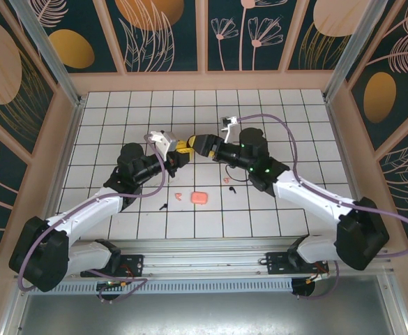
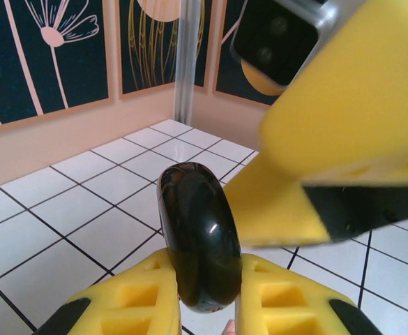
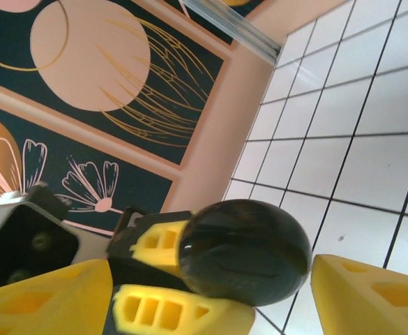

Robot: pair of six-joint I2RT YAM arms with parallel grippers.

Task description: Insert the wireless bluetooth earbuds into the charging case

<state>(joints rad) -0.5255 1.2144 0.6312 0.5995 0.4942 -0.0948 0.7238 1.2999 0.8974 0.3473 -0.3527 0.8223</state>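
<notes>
The left tool (image 2: 204, 296) is clamped on the glossy black oval charging case (image 2: 200, 237), the right tool (image 3: 210, 296) apart around it, while tiny pink and black earbuds (image 1: 228, 179) lie on the tiled counter (image 1: 259, 112) beneath, lower centre of the overhead frame.

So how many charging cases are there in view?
2. A black case is clamped in the left gripper, held up in mid-air; a pink case lies on the tiled table nearer the front edge. Another could be hidden under the arms.
</notes>
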